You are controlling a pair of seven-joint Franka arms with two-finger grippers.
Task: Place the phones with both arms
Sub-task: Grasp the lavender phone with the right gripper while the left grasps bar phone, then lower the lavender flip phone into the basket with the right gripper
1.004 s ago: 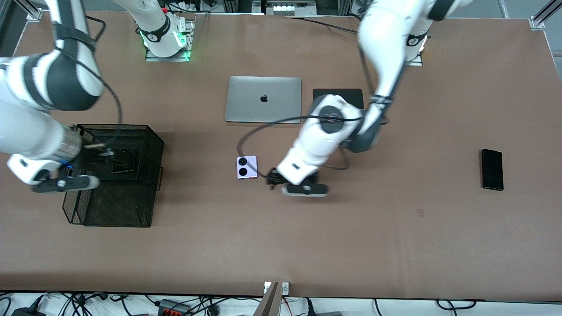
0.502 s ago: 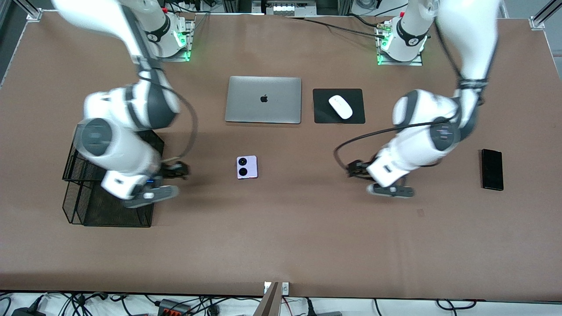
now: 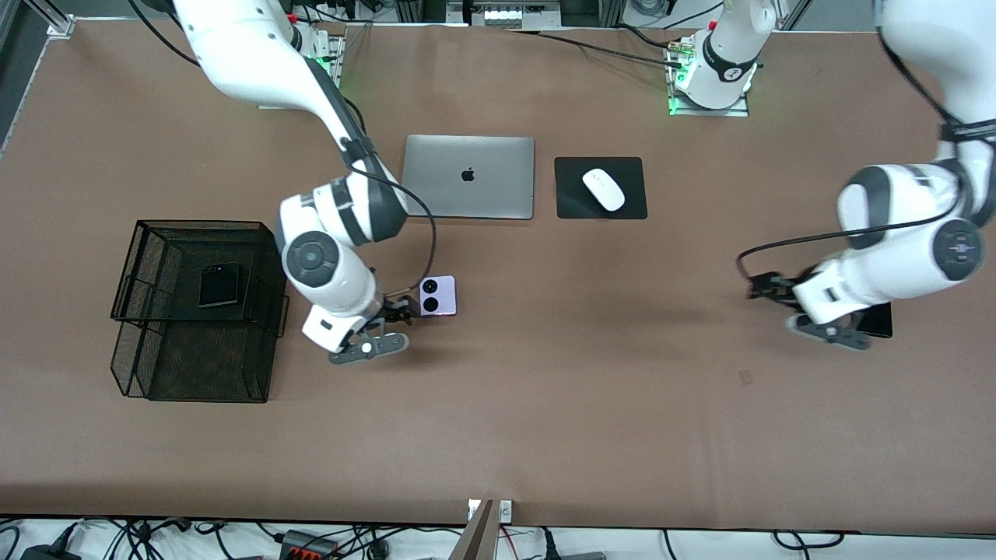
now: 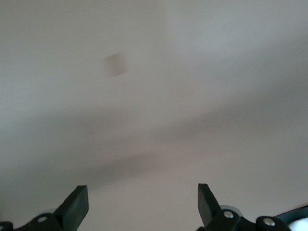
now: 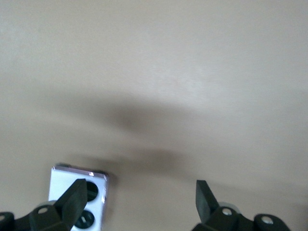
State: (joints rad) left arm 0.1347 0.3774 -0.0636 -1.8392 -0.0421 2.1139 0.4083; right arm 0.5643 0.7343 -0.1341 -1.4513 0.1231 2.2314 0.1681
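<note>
Showing branding: laptop (image 3: 467,176) lid, apple logo only.
Right gripper (image 3: 394,311): fingers spread, over lilac phone (image 3: 437,296).
Left gripper (image 3: 770,289): fingers spread, beside long black phone (image 3: 878,320).
Small black phone (image 3: 219,284): in basket (image 3: 194,381), front view only.

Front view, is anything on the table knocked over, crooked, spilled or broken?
Nothing stands out. The small black phone lies flat in the mesh basket, the lilac phone lies flat on the table beside the open right gripper, and the laptop sits squarely.
</note>
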